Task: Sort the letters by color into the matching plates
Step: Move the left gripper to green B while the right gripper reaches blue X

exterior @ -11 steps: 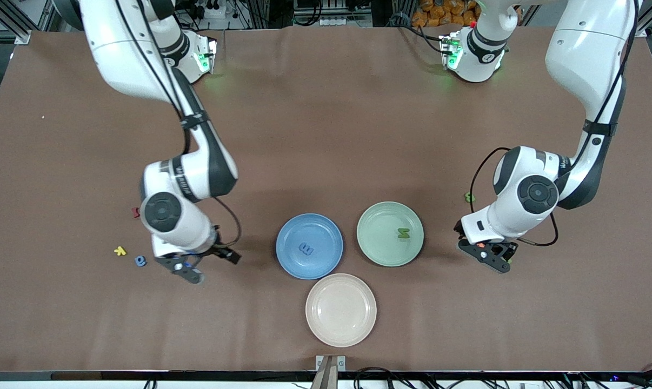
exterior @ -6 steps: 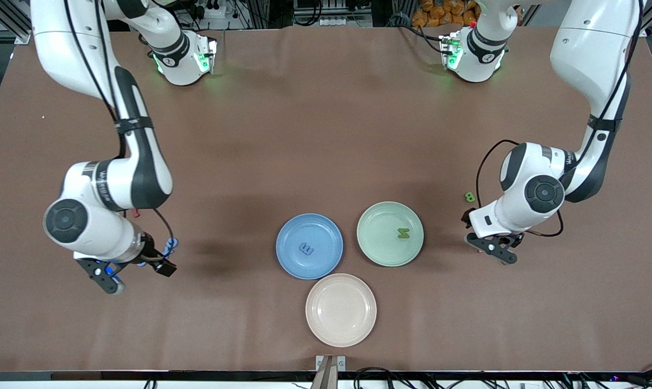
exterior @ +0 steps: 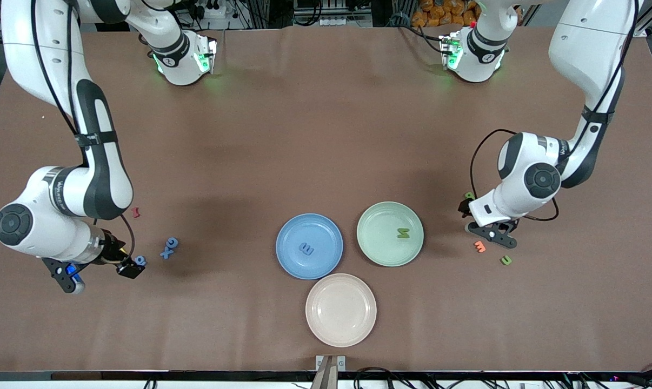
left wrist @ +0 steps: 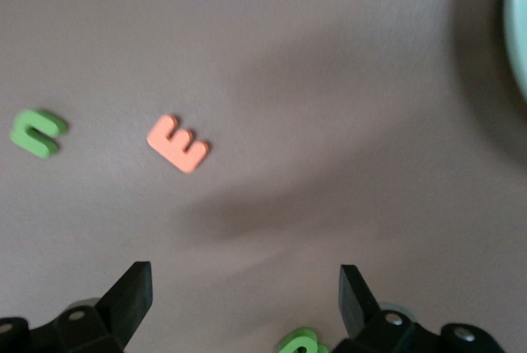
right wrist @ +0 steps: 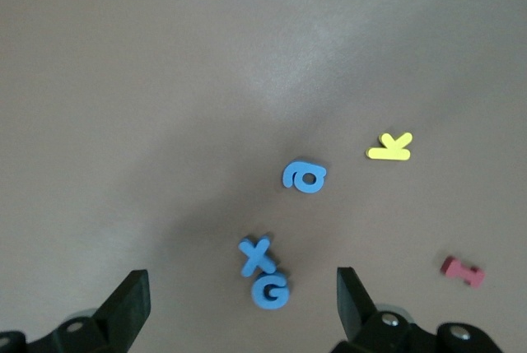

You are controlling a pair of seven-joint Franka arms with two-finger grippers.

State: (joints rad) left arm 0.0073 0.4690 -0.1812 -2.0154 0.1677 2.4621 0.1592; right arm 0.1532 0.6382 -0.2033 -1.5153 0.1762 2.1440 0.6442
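Blue plate [exterior: 309, 246] holds one blue letter [exterior: 306, 249]; green plate [exterior: 390, 233] one green letter [exterior: 403, 233]; cream plate [exterior: 340, 309] bare. Left gripper [exterior: 490, 234] and right gripper [exterior: 66, 275] released.

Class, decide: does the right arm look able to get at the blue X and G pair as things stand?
Probably yes. The right end effector is open, and the blue X and blue G lie on bare table with nothing covering them.

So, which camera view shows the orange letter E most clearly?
The left wrist view: the orange letter E lies flat on the bare table, its three prongs plainly readable, a green letter beside it. The front view shows it only as a tiny orange speck under the left gripper. The right wrist view does not show it.
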